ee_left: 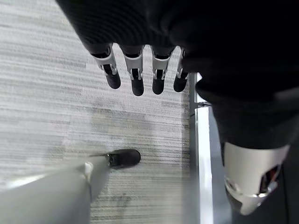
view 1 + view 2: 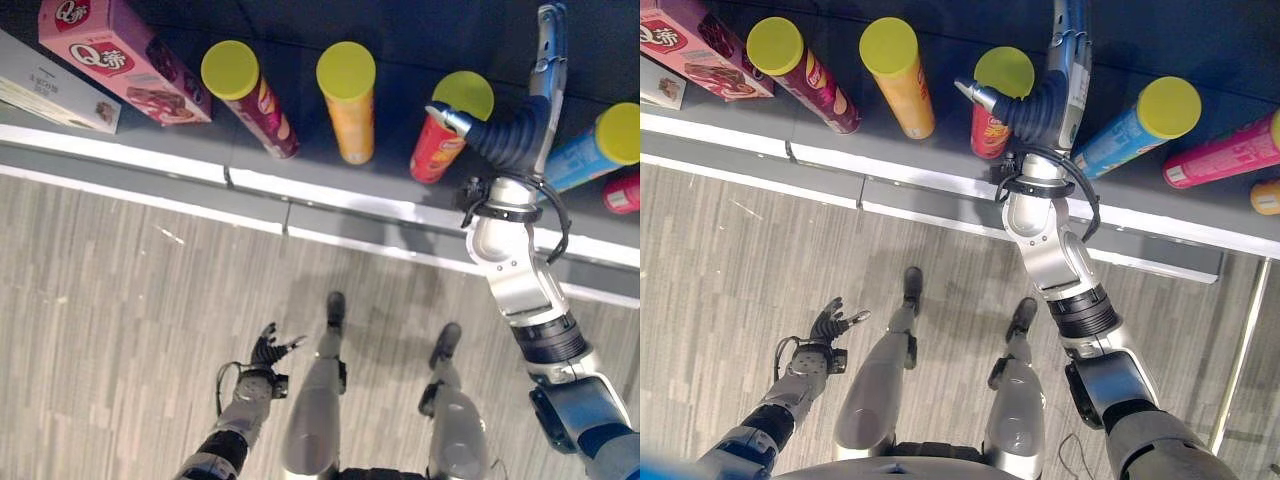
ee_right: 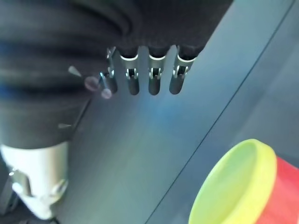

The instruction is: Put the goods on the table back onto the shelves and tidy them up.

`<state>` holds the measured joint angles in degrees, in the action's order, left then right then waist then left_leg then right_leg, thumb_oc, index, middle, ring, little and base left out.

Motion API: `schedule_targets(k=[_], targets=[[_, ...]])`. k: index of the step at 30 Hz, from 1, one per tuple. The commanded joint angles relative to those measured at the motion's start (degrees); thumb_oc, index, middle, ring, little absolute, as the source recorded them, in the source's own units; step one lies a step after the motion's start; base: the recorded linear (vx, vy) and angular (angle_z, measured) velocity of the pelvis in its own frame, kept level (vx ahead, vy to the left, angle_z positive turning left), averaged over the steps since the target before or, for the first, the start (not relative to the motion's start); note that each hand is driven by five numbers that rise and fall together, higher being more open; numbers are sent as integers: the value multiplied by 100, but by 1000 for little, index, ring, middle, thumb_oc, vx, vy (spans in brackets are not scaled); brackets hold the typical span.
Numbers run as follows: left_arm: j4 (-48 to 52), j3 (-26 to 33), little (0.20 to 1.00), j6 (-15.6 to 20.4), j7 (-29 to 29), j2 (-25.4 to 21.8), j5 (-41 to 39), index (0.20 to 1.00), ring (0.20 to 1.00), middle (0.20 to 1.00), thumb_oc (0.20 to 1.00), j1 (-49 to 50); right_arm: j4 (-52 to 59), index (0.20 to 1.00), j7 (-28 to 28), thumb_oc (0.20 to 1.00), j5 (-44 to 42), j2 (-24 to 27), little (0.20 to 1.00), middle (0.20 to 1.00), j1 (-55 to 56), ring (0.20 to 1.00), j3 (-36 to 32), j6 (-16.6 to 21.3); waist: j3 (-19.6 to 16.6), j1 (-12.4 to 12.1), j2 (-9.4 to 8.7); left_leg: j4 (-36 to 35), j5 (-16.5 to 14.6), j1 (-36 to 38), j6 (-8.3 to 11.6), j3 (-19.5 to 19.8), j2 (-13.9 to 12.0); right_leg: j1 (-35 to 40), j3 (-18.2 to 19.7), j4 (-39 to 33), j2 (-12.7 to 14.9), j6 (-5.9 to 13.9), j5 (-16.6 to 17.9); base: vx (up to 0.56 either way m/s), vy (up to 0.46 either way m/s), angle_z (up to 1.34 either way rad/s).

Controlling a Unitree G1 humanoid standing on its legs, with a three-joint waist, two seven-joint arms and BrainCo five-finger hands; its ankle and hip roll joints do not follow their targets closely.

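At upper right we are reaching our right hand (image 2: 545, 50), fingers straight, over the shelf (image 2: 330, 185) beside the red can (image 2: 440, 140); our left hand (image 2: 268, 350) is hanging relaxed at lower left.

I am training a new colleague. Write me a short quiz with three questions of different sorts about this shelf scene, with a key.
1. True or false: the right hand is closed around the red can.
2. Which hand hangs low over the floor? A) left B) right
3. Fill in: the cans on the shelf all have ______ lids.

Key:
1. False. Its fingers are straight, over bare shelf beside the can.
2. A, the left hand.
3. Yellow.
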<state>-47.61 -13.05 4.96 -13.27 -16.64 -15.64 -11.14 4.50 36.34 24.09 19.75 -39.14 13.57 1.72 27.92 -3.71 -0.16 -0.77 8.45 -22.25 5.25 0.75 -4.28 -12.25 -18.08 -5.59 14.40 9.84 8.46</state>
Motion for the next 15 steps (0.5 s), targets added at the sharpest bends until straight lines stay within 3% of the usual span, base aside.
schedule_targets(k=[1,6,10,15], targets=[[-243,-5,1000,-9,24,-201,24,1000,1000,1000,1000,177,454,1000,-353,1000,-359,132,1000,1000,405,1000,-119,389,-413,-32,-72,97,-804,481,116,181,-206,287,178,717,349,347,-736,54,30,-2],[-333,200,1000,-84,160,-179,349,1000,1000,1000,1000,278,817,1000,-1133,1000,-717,449,1000,1000,1393,1000,-248,539,-717,222,-270,-116,-792,834,129,-14,-232,488,243,593,327,377,-671,47,37,-13],[-312,260,1000,-88,205,-187,555,1000,1000,1000,1000,390,996,1000,-1447,1000,-858,710,1000,1000,1936,1000,-468,629,-909,381,-366,-243,-804,1070,108,-169,-230,572,348,549,321,410,-607,47,51,-15],[-317,414,1000,-101,238,-172,876,1000,1000,1000,1000,562,1370,1000,-1802,1000,-712,1058,1000,1000,2844,1000,-923,765,-1242,682,-481,-150,-1052,1549,7,-489,-244,747,621,527,302,461,-568,73,61,-41]])
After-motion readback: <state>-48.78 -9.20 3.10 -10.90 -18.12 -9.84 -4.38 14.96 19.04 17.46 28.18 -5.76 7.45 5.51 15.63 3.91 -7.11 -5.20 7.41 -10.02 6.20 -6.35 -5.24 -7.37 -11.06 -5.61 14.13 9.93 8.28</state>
